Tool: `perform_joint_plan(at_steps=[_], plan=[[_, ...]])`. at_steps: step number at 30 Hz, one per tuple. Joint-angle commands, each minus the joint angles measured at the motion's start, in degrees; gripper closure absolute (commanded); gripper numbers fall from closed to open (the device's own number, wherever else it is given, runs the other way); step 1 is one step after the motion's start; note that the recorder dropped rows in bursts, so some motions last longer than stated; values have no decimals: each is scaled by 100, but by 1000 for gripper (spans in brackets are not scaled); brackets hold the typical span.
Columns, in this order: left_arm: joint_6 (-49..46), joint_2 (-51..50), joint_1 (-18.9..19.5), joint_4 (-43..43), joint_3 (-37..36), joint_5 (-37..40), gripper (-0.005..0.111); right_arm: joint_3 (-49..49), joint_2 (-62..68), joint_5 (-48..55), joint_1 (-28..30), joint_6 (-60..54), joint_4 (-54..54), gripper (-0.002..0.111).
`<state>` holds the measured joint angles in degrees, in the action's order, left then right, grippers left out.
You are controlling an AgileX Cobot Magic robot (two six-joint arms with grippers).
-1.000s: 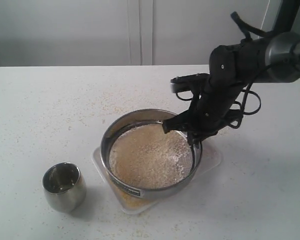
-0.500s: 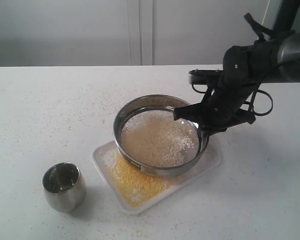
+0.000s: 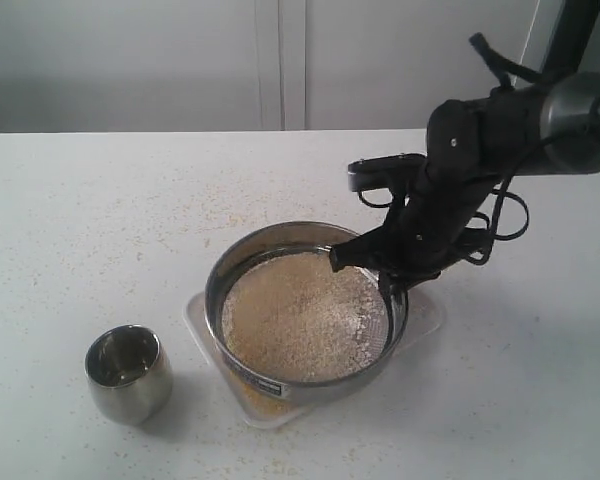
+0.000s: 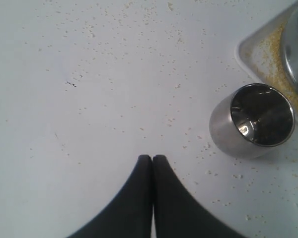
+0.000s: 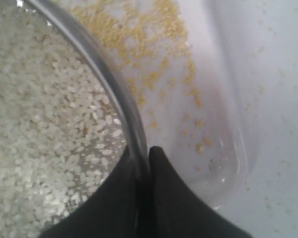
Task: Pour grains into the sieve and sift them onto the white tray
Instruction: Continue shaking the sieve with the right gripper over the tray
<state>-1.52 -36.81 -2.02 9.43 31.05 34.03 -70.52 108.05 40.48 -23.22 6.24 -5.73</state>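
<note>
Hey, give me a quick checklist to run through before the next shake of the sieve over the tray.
1. Right gripper clamped on the sieve rim: ok.
2. Sieve above the white tray: ok.
3. Grains in the sieve: ok, pale kernels cover the mesh.
4. Yellow meal landing on the tray: ok.
5. Fine meal left among the kernels: cannot tell.
6. Cup upright and apart from the sieve, left gripper shut and empty beside it: ok.
</note>
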Motion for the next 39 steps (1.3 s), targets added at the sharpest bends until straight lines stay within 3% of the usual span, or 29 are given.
perform_joint_plan(at_steps=[1,2,3,4,6,8,9,11,12,14,15,18,20,22,23,26,28,32,33,37,39], plan=[[-3,36,19,31,-38,31,107,-31,-59,-241,355,581,-300,108],[-3,36,19,31,-38,31,107,-31,-106,250,144,-566,-676,108],[-3,36,19,31,-38,31,107,-9,-129,189,47,-677,-542,108],[-3,36,19,31,-38,31,107,-10,-140,-249,85,199,70,108],[-3,36,19,31,-38,31,107,-86,-86,-382,357,1027,121,108],[-3,36,19,31,-38,31,107,-141,-96,339,156,-449,-612,108],[-3,36,19,31,-38,31,107,-130,-138,265,45,-624,-432,108],[-3,36,19,31,-38,31,107,-141,-95,-369,217,876,314,108],[-3,36,19,31,-38,31,107,-154,-53,-368,352,1091,193,108],[-3,36,19,31,-38,31,107,-154,-54,200,204,-351,-764,108],[-3,36,19,31,-38,31,107,-139,-113,250,61,-733,-666,108],[-3,36,19,31,-38,31,107,-129,-95,-313,179,736,424,108],[-3,36,19,31,-38,31,107,-152,-72,-264,363,1346,359,108],[-3,36,19,31,-38,31,107,-142,-83,324,170,-388,-517,108],[-3,36,19,31,-38,31,107,-131,-112,327,90,-624,-480,108],[-3,36,19,31,-38,31,107,-129,-89,-272,137,679,486,108],[-3,36,19,31,-38,31,107,-140,-54,-341,320,1677,527,108],[-3,36,19,31,-38,31,107,-140,-110,172,69,-412,-361,108],[-3,36,19,31,-38,31,107,-140,-124,120,44,-366,-172,108],[-3,36,19,31,-38,31,107,-140,-103,-258,348,1754,673,108],[-3,36,19,31,-38,31,107,-140,-130,-14,318,809,76,108]])
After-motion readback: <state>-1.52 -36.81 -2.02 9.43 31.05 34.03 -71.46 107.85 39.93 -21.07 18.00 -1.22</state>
